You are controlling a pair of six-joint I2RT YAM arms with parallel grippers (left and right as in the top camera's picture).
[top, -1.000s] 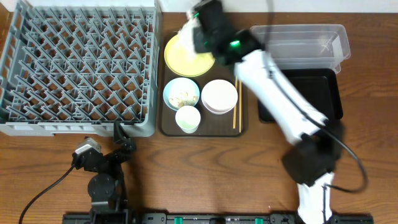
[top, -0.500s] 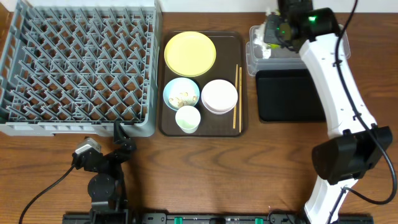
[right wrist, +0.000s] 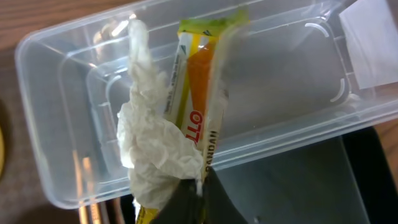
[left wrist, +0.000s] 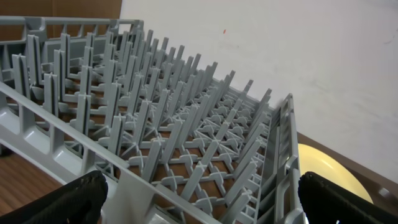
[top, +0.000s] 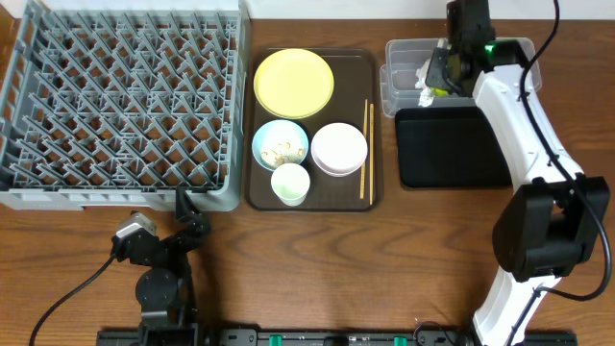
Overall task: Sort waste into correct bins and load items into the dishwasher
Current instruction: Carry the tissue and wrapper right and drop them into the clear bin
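Observation:
My right gripper (top: pixel 434 81) hangs over the clear tub (top: pixel 509 48), shut on the waste: crumpled white paper (right wrist: pixel 149 149) and a greenish-orange wrapper (right wrist: pixel 196 93) stick up from its jaws (right wrist: pixel 199 193) above the tub's floor (right wrist: pixel 298 74). The black bin tray (top: pixel 452 149) lies just in front of the tub. A yellow plate (top: pixel 294 84), a blue bowl (top: pixel 280 144) with rice grains, a white bowl (top: pixel 339 149), a white cup (top: pixel 290 184) and chopsticks (top: pixel 365 154) rest on the brown tray. My left gripper (left wrist: pixel 199 199) stands open at the front edge of the grey dish rack (top: pixel 120 106).
The brown serving tray (top: pixel 259 197) sits between the rack and the bins. The rack's upright pegs (left wrist: pixel 161 130) fill the left wrist view, with the plate's rim (left wrist: pixel 329 168) showing beyond. The left arm's base (top: pixel 159 279) stands near the table's front edge.
The right arm swung from above the yellow plate rightward to over the clear tub, carrying the paper and wrapper. The left arm stayed still.

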